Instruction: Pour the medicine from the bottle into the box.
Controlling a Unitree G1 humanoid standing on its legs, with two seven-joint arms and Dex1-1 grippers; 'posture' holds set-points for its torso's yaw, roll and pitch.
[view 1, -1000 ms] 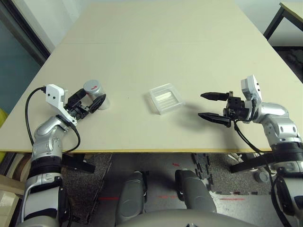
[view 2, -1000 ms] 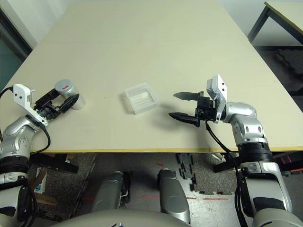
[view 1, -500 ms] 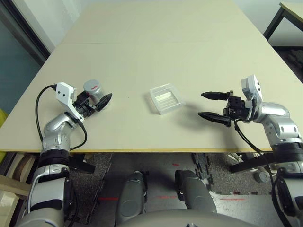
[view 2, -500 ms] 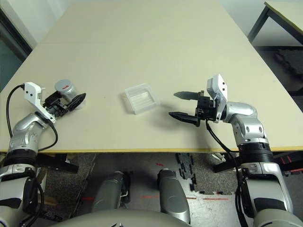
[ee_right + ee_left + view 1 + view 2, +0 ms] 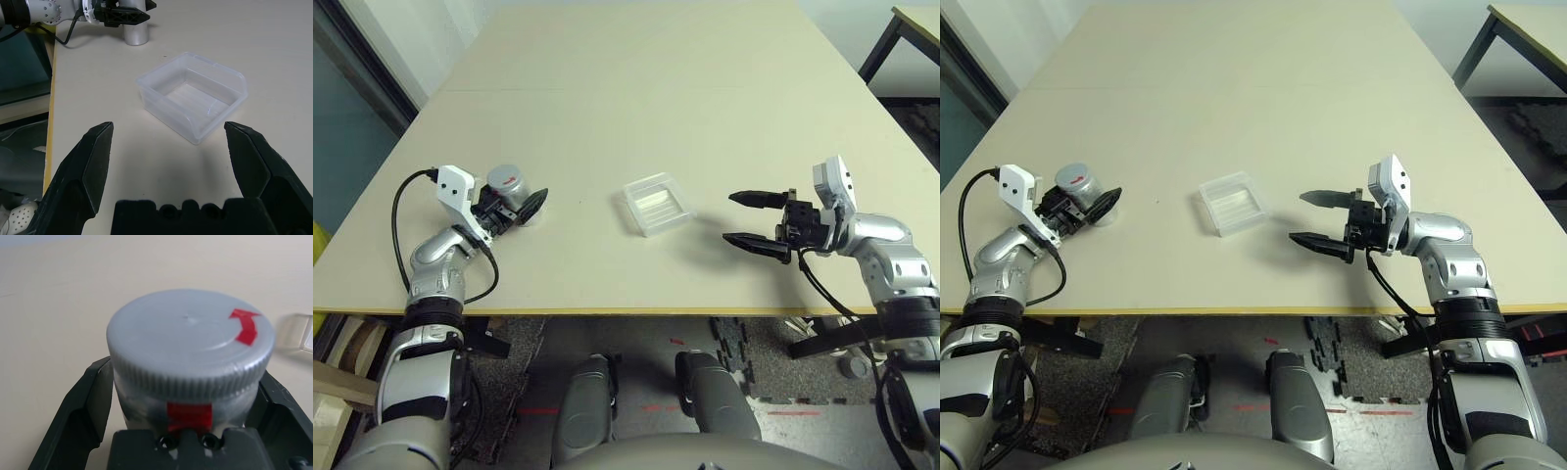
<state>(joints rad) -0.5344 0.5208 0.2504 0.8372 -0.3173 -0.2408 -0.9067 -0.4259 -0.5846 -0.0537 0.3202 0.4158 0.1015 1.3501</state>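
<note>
Your left gripper has its fingers on either side of the bottle, which stands upright on the table at your left (grey cap on, red arrow on top); whether they press it, you cannot tell. The box sits mid-table. Your right gripper hovers near it, jaws wide apart.

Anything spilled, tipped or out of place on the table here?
Nothing stands out. The bottle stands upright, capped, between the left hand's fingers. The box sits flat and empty mid-table, with the open right hand beside it.
</note>
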